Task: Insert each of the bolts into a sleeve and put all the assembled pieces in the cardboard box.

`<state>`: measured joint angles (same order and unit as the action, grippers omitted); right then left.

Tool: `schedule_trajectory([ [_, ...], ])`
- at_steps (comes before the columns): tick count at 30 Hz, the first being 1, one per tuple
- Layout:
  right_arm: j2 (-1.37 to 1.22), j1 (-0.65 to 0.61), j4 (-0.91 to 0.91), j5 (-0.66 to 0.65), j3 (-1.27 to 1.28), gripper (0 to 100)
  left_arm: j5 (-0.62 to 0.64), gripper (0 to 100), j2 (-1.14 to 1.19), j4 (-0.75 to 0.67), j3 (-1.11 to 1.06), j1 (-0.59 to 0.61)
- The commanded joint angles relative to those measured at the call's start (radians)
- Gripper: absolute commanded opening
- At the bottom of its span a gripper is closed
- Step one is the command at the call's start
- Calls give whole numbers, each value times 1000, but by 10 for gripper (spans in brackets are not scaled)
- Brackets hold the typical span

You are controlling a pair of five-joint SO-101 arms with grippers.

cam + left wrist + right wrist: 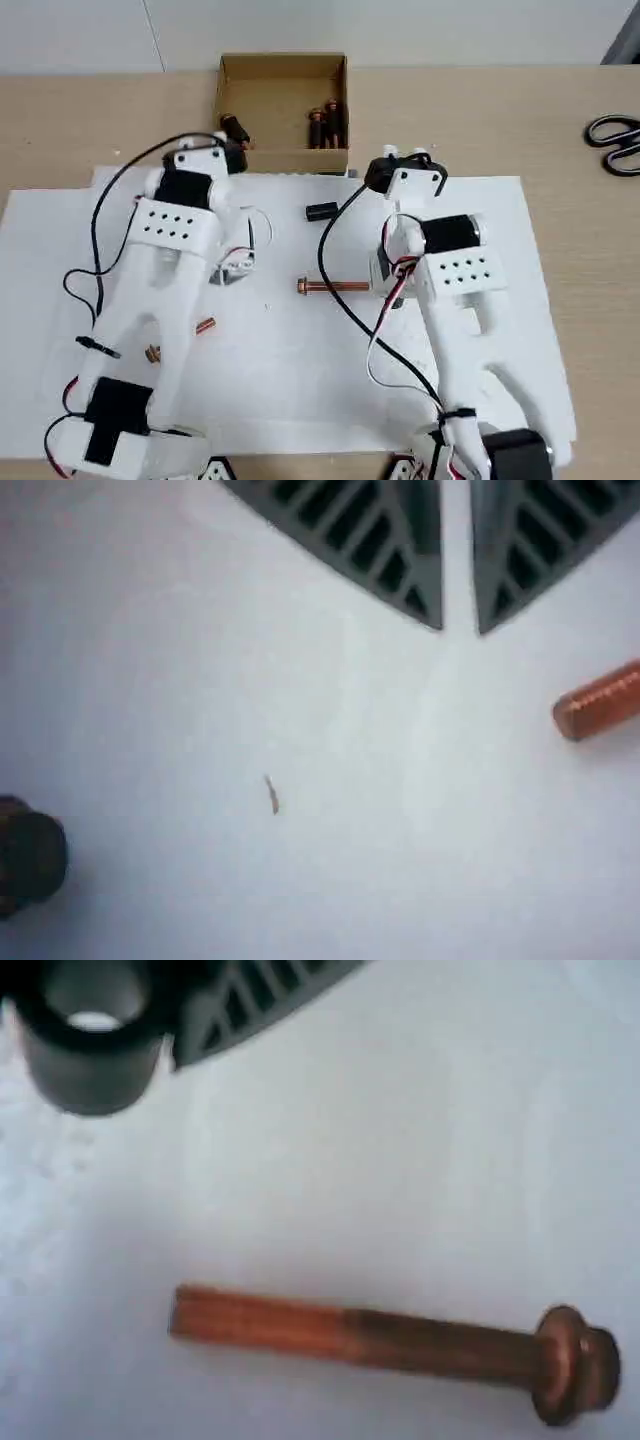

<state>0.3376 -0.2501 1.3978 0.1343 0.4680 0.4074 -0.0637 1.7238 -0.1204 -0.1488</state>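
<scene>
A long copper bolt point(333, 286) point(380, 1340) lies flat on the white paper between the two arms. My right gripper point(388, 268) point(150, 1010) hangs just above the bolt's threaded end, shut on a black sleeve point(90, 1060) whose open bore faces the camera. A second black sleeve point(321, 211) lies loose on the paper nearer the cardboard box point(228, 80), which holds several dark assembled pieces. My left gripper point(235, 268) point(458, 590) is low over the paper, its fingers point(390, 540) almost together and holding nothing. A copper bolt tip point(600, 700) lies close by.
One copper bolt lies on the paper under the left arm, its two ends showing. A dark round object point(28, 855) sits at the edge of the left wrist view. Scissors point(615, 140) rest at the far right of the wooden table.
</scene>
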Motion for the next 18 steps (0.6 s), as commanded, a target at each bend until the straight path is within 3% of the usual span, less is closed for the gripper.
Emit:
schedule_trajectory([
  [1, -50, 8, 7, -64, -49, 2, -83, 6, -3, -5, 59, -5],
  [7, -197, 48, 4, -187, -63, 2, -137, 6, -3, -3, 58, -2],
  [15, -380, 105, 13, -215, -209, 3, -135, 6, -3, -2, 58, -3],
  [18, -429, 101, 15, -287, -259, 6, -135, 6, -3, -2, 58, -3],
])
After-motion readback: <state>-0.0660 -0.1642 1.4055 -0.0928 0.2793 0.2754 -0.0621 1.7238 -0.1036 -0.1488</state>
